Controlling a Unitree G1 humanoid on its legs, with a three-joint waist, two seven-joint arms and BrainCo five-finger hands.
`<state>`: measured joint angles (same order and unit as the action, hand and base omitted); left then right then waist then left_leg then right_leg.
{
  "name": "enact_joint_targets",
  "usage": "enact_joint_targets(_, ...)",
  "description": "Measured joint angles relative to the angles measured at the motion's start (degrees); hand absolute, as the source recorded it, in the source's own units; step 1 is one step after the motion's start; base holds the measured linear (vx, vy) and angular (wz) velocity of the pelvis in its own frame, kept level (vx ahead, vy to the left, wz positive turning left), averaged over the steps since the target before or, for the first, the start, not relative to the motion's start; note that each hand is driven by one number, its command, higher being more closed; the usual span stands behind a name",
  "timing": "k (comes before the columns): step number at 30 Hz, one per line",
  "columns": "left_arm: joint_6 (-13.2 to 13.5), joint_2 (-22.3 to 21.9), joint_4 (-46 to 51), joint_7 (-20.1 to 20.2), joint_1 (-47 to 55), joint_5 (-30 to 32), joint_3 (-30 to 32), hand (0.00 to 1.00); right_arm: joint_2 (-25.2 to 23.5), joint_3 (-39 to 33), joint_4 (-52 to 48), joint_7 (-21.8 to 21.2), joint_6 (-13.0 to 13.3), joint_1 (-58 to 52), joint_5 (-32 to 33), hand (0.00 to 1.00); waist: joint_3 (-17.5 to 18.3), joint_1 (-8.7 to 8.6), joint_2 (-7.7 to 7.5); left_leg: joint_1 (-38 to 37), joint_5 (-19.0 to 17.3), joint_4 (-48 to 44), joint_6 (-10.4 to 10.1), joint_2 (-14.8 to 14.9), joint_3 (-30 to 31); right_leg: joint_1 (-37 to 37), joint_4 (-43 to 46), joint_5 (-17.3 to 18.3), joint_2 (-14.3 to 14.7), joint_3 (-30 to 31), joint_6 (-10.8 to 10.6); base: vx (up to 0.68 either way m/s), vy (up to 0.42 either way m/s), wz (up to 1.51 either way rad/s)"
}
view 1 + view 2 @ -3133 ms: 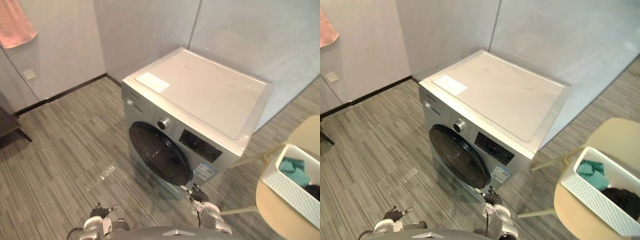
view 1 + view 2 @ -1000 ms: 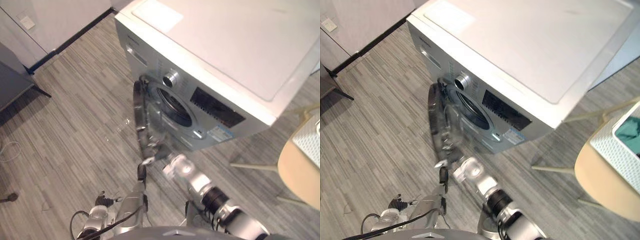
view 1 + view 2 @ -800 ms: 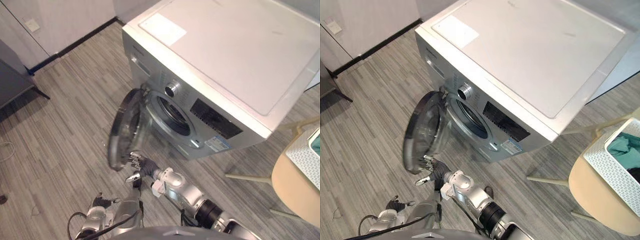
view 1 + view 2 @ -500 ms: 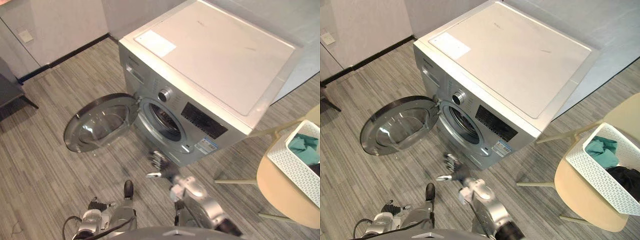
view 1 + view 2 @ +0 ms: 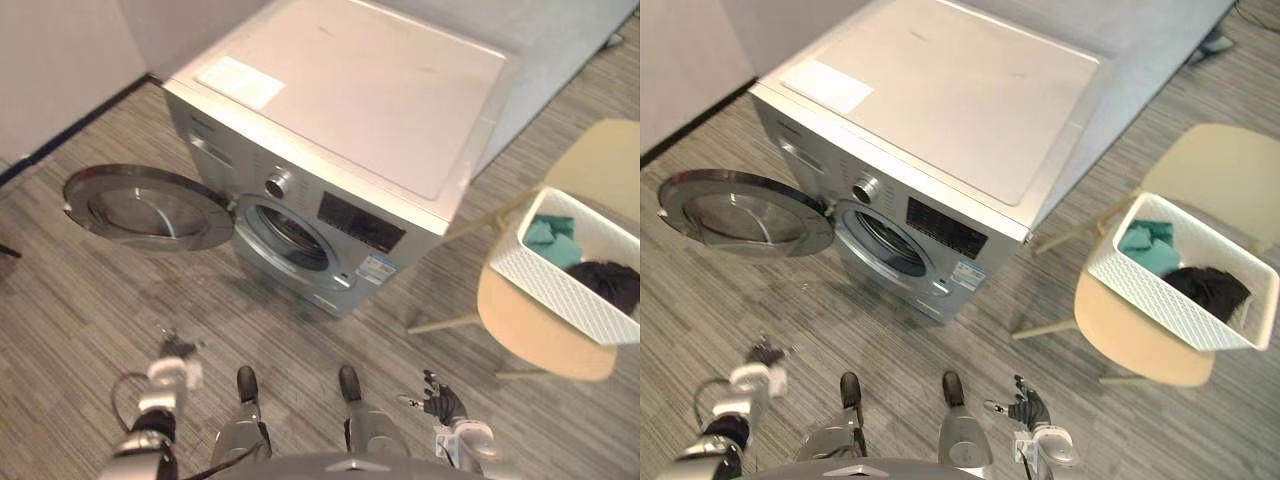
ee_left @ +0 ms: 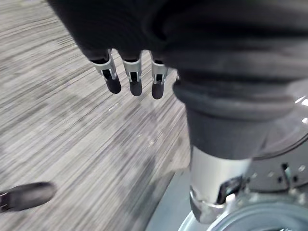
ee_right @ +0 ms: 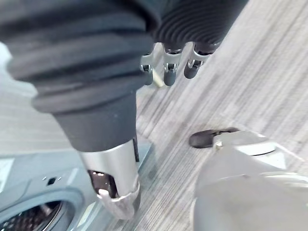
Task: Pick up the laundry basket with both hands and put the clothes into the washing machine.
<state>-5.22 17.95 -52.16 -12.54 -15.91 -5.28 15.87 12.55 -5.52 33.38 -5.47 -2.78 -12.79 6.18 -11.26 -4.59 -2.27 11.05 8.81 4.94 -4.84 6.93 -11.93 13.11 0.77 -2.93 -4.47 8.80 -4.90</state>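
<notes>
The silver front-loading washing machine with a flat white top stands on the grey striped plank floor. Its round glass door is swung wide open to the left, baring the drum mouth. To the right, well apart, a white perforated plastic laundry basket sits on a pale yellow chair, with a teal cloth and a black cloth inside. The left hand and the right hand hang low over the floor, holding nothing.
</notes>
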Motion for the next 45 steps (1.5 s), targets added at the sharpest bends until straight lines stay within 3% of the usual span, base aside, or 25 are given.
enact_joint_targets(2,0.6,3.1,-0.1,-1.1,-3.3,-4.2,2.9,0.0,0.0,-2.3,2.3,0.2,-0.1,0.3,0.1,0.0,-1.2,-0.56,-0.51,0.6,0.0,0.0,0.0,0.2,-1.1,1.1,-0.3,-1.0,0.0,0.5,-0.2,0.05,-0.055,-0.31)
enact_joint_targets(4,1.7,6.1,-0.3,-1.5,-7.0,-12.4,6.0,0.0,0.0,-5.4,6.7,0.7,-0.4,0.6,0.1,0.0,-2.9,-0.92,-0.92,1.1,-0.2,-0.3,-0.3,0.4,-2.2,1.7,-1.4,-2.1,0.1,1.5,-0.6,0.08,-0.034,-0.26)
enact_joint_targets(11,3.2,8.5,-2.1,-3.5,-15.9,-25.0,11.3,0.0,-1.0,-12.0,14.8,2.9,-1.5,2.7,0.2,0.0,-6.8,-1.57,-1.56,3.2,0.3,-0.3,-0.2,0.8,-2.2,3.9,-1.6,-3.0,0.4,1.5,-1.5,0.08,-0.025,-0.05)
enact_joint_targets(21,3.2,8.4,-2.3,-5.1,-17.5,-27.8,15.6,0.0,-4.0,-12.6,14.5,3.1,-1.2,2.8,1.4,0.0,-7.1,-0.34,-2.14,3.8,0.3,-0.3,-0.4,1.5,-2.3,4.8,-0.8,-2.8,1.2,1.4,-1.3,0.05,-0.01,-0.01)
enact_joint_targets(27,3.3,8.7,-2.6,-7.4,-18.1,-32.1,17.8,0.0,-4.1,-10.9,14.6,3.1,-1.2,2.8,1.4,0.0,-8.0,-0.02,-3.57,2.8,0.1,0.0,-1.2,1.7,-2.3,4.5,0.6,-1.7,1.5,1.4,-0.8,-0.03,-0.008,0.0)
enact_joint_targets(35,3.8,10.1,-3.6,-8.5,-16.7,-32.6,16.3,0.0,-4.1,-10.3,15.0,3.1,-1.3,2.8,1.2,0.0,-8.4,0.34,-3.5,0.9,0.2,-0.2,-1.1,1.7,-2.2,2.4,0.7,-1.3,1.4,0.8,-0.8,0.0,-0.011,0.03)
enact_joint_targets(38,4.2,5.7,6.2,-8.2,-7.7,-28.7,11.3,0.0,-4.1,-10.4,15.0,3.1,-1.4,2.8,1.2,0.0,-8.3,0.42,-2.86,-0.4,0.1,-0.3,-1.0,1.5,-1.1,0.5,0.9,-0.7,1.2,-0.5,-1.2,0.07,-0.02,0.19)
enact_joint_targets(40,4.9,0.3,13.6,-7.4,-0.8,-25.8,8.8,0.0,-4.3,-10.7,15.4,3.0,-1.5,2.8,1.1,0.0,-8.1,0.99,-1.89,-1.2,-0.1,-0.3,-1.0,1.2,0.0,-0.8,1.4,0.5,0.8,-1.7,-1.0,0.06,-0.011,0.3)
enact_joint_targets(45,7.4,-11.6,17.1,-5.5,14.7,-23.6,4.4,0.0,-6.0,-14.5,17.3,3.9,-1.4,2.9,1.3,0.0,-4.6,3.42,1.58,-4.5,-1.2,-0.2,-0.8,0.4,2.3,-4.9,3.2,3.3,0.0,-4.0,-1.2,0.09,-0.001,0.31)
